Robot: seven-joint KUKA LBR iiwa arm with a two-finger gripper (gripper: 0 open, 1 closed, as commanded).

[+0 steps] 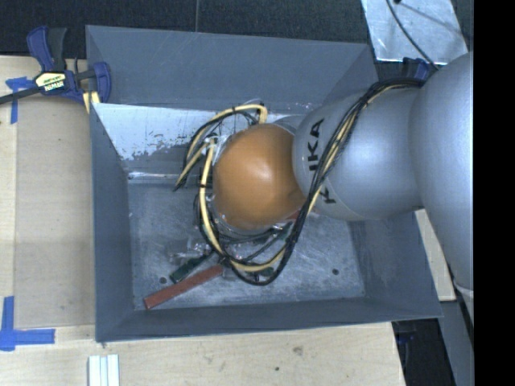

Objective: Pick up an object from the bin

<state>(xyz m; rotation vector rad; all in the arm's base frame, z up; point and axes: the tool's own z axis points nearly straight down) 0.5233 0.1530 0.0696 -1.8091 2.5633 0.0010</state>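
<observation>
From the camera view, I have the arm (378,155) reaching in from the right of the frame. Its orange cover (251,175) hangs over the middle of the grey bin (109,215), with yellow and black cables (257,268) looped around it. The gripper (212,246) sits under that cover's lower left edge. The cover and cables screen most of it, so I cannot tell whether it is released or clenched, or whether anything is in it.

The nearest thing I can make out is a flat reddish-brown strip (183,286) on the bin floor, in the lower left of the frame. Its long axis runs from lower left up to the right, and its upper right end reaches the cable loops just below and left of the gripper. A small dark clump (187,257) lies just above the strip, beside the gripper's left side.

My judgement is that any pick turns on the strip's slant: the gripper would have to close across it, not along it. The rest of the bin floor looks bare and scuffed.
</observation>
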